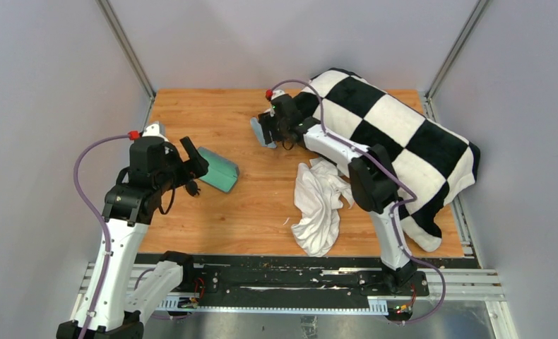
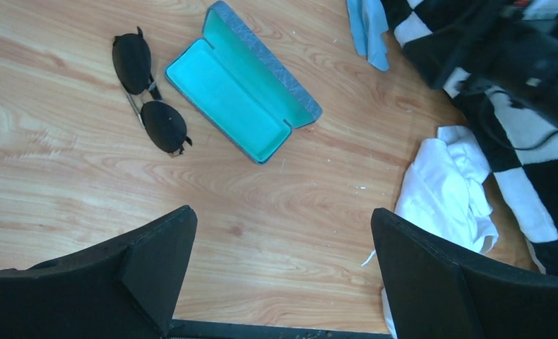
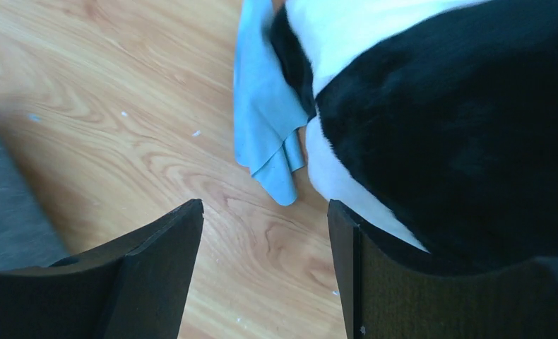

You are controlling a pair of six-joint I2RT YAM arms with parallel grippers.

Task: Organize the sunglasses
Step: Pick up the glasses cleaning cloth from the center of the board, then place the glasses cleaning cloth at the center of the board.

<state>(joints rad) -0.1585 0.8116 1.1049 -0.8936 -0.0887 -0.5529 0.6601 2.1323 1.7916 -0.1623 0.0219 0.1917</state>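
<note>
The black sunglasses [image 2: 149, 95] lie folded shut on the wooden table, just left of the open grey-blue case [image 2: 237, 88] with its mint-green inside up. The case also shows in the top view [image 1: 218, 171]; there my left arm mostly hides the sunglasses. My left gripper [image 2: 283, 233] is open and empty, held high above the table on the near side of both. My right gripper [image 3: 265, 233] is open and empty, low over the table right next to the light-blue cloth [image 3: 262, 120], which lies against the blanket's edge.
A black-and-white checked blanket [image 1: 396, 134] covers the far right of the table and touches my right gripper's right finger. A crumpled white cloth [image 1: 318, 205] lies near the middle right. The light-blue cloth [image 1: 262, 131] sits at the far middle. Grey walls enclose the table.
</note>
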